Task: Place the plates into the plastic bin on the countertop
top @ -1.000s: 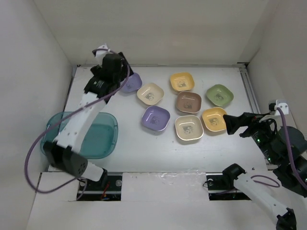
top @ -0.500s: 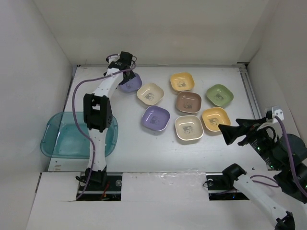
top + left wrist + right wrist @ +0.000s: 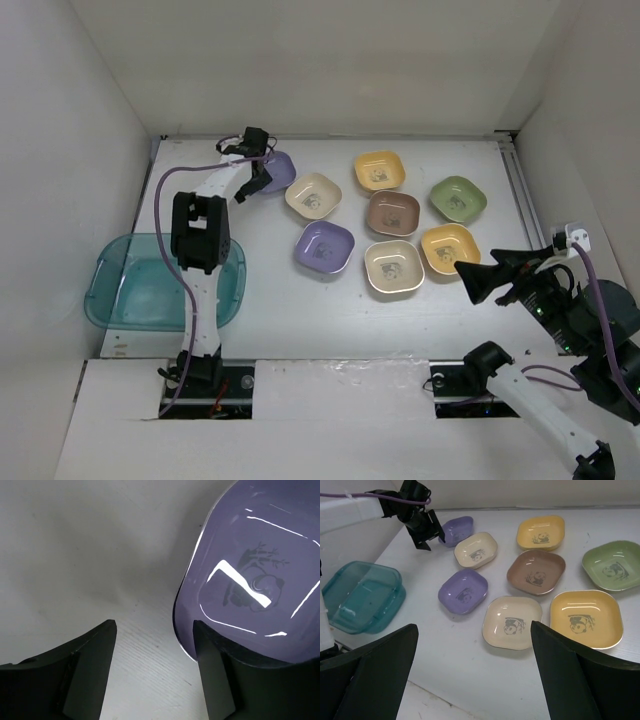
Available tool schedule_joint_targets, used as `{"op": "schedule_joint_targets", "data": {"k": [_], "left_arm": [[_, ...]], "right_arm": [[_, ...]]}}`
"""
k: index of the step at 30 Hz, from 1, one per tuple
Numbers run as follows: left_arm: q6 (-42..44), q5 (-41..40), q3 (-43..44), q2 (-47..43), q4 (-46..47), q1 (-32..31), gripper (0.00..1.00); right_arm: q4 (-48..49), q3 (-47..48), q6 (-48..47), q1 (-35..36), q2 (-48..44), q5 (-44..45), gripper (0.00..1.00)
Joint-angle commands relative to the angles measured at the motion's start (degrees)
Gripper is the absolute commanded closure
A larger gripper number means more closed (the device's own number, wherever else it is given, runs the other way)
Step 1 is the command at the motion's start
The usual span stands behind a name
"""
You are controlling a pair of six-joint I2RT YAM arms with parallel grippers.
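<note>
while your left hand (image 3: 155, 630) sits low at the back left of the surface (image 3: 300, 310), its fingers stand apart beside the rim of the far purple plate (image 3: 250, 580), clamping nothing. your right hand (image 3: 474, 626) hangs wide open near the yellow-orange plate (image 3: 446, 247). all eight plates (image 3: 390, 212) lie on the surface, outside the teal plastic bin (image 3: 110, 290) at front left.

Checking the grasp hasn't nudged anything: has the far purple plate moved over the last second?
No. The far purple plate keeps the same spot and gap beside the cream plate next to it.
</note>
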Motion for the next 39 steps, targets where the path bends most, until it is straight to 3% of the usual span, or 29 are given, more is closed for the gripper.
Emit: {"op": "schedule_joint_targets", "data": {"k": [1,3,6,8,11,12,17,21,25,28,33,39], "left_arm": [[-0.3,0.3,1.5,0.9,1.2,1.1,0.42],[-1.0,0.3,1.5,0.9,0.7,1.8,0.51],[-1.0,0.3,-0.1,0.3,2.7,2.9,0.51],[-1.0,0.3,1.5,2.0,2.7,4.4,0.59],[-0.5,0.9,2.7,4.0,1.4,5.8,0.75],[-0.5,0.9,3.3,4.0,0.8,5.8,0.99],[-1.8,0.3,0.4,-1.5,2.0,8.0,1.0],[0.1,-0.5,-2.4,-14.9,5.1,8.8,1.0],[-0.5,-3.4,-3.0,-25.3,-0.2,8.8,1.0],[-1.5,-4.7,-8.5,-34.1,-3.7,9.3,1.0],[-2.0,-4.1,-31.2,-51.6,-1.1,9.3,1.0],[-1.5,-5.0,-42.0,-67.0,-6.2,9.3,1.0]], "right_arm": [[0.2,0.2,0.4,0.0,-0.2,-0.9,0.0],[-0.3,0.2,0.4,0.0,-0.2,-0.9,0.0],[-0.3,0.2,0.4,0.0,-0.2,-0.9,0.0],[-0.8,0.2,0.4,0.0,-0.2,-0.9,0.0],[-0.8,0.2,0.4,0.0,-0.2,-0.9,0.0],[-0.8,0.2,0.4,0.0,-0.2,-0.9,0.0],[-0.8,0.2,0.4,0.0,-0.2,-0.9,0.0],[-0.3,-0.4,0.4,0.0,-0.2,-0.9,0.0],[0.9,-1.0,0.4,0.0,-0.2,-2.5,0.0],[1.5,-1.0,0.4,0.0,0.3,-3.8,0.0],[1.5,-1.0,-0.1,0.0,-0.2,-4.9,0.0],[1.5,-1.0,-1.9,0.0,-0.2,-6.9,0.0]]}}
